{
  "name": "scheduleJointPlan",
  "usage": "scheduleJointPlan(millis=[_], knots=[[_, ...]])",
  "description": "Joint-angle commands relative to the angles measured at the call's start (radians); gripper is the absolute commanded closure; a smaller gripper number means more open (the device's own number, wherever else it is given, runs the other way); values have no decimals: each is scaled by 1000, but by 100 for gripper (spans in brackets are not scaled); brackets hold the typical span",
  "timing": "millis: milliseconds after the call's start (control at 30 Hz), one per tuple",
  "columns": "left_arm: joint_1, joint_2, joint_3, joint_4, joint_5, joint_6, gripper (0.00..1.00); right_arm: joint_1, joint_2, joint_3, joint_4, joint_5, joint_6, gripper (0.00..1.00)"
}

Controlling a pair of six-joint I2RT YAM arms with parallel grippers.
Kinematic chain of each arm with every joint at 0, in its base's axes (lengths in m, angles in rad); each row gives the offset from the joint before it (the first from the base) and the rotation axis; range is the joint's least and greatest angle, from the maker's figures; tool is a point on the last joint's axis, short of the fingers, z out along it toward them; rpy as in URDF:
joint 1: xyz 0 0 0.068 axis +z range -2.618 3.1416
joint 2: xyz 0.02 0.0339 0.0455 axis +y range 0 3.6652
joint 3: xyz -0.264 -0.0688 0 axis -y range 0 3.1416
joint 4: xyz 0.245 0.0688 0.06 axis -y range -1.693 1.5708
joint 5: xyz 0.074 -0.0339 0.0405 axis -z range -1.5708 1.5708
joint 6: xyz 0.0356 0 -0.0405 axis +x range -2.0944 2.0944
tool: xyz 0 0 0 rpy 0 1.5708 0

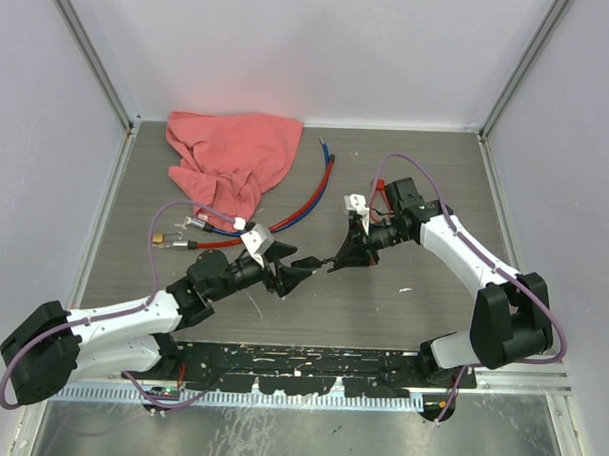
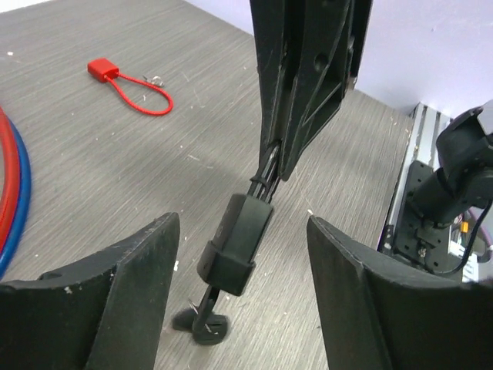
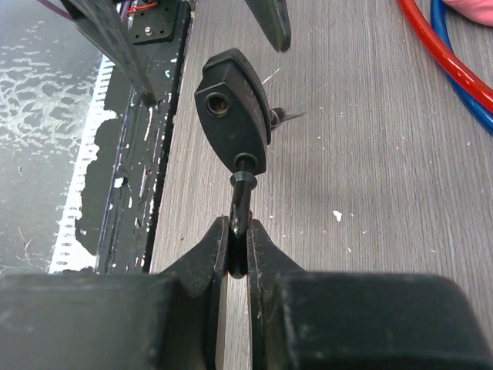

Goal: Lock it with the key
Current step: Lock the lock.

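Well, the pink cloth (image 1: 232,155) fills the upper left of the overhead frame. At mid-frame my left claw (image 1: 298,273) gapes wide, gripping nothing, facing the black lock (image 3: 233,112). My right claw (image 1: 335,261) pinches that lock tight by its thin stem. A small red padlock (image 2: 100,69) lies upper left in the left wrist view.

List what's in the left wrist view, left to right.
Left to right: red and blue hoses → small red cable padlock → black padlock body → black arm joint housing. Gripper fingers overlap these, so they are left out.
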Motion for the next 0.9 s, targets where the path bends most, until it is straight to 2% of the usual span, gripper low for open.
scheduleJointPlan(millis=[0,200,400,600,800,867], knots=[[-2,-53,47,71,-30,18,30,-4,-25,53,27,-58,34,99],[-2,-107,31,18,-59,53,28,-4,-40,49,40,-80,49,99],[-3,-137,23,-14,-82,53,32,-3,-59,15,151,-47,151,99],[-2,-113,61,-56,-122,34,46,-3,-58,11,160,-46,161,99],[-2,-90,125,-146,-239,12,63,-4,-52,11,157,-47,162,99],[-2,-75,149,-195,-264,14,66,-3,-53,10,156,-48,160,99]])
